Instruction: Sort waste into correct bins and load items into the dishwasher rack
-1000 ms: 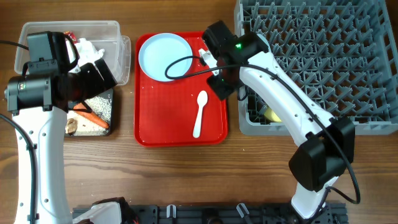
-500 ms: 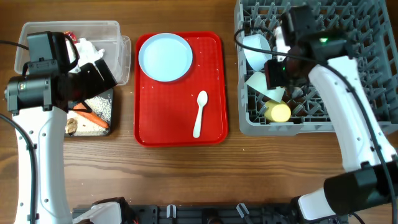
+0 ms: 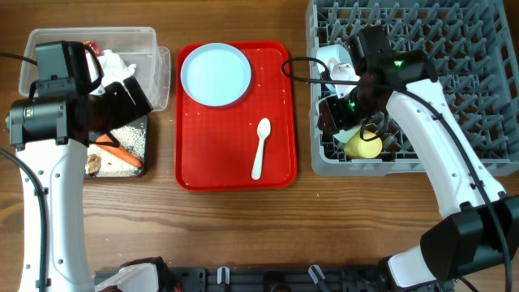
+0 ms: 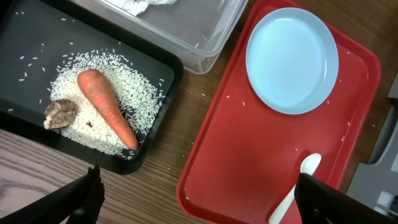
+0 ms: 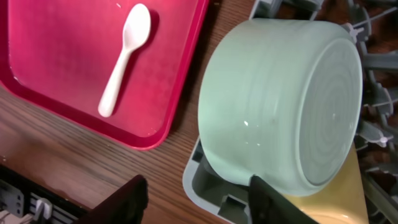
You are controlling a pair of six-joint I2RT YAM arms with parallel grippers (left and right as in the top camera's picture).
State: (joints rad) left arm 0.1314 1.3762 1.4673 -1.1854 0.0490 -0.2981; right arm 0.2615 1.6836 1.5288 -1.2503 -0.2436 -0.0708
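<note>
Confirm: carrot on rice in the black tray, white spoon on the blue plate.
One error: the carrot lies on rice in the black tray, but the white spoon lies on the red tray, apart from the blue plate; see overhead view.

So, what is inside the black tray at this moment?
In the black tray lie a carrot on loose white rice grains and a small brownish food lump beside it. Overhead, the left arm covers the tray's upper part; anything beneath the rice is hidden.
</note>
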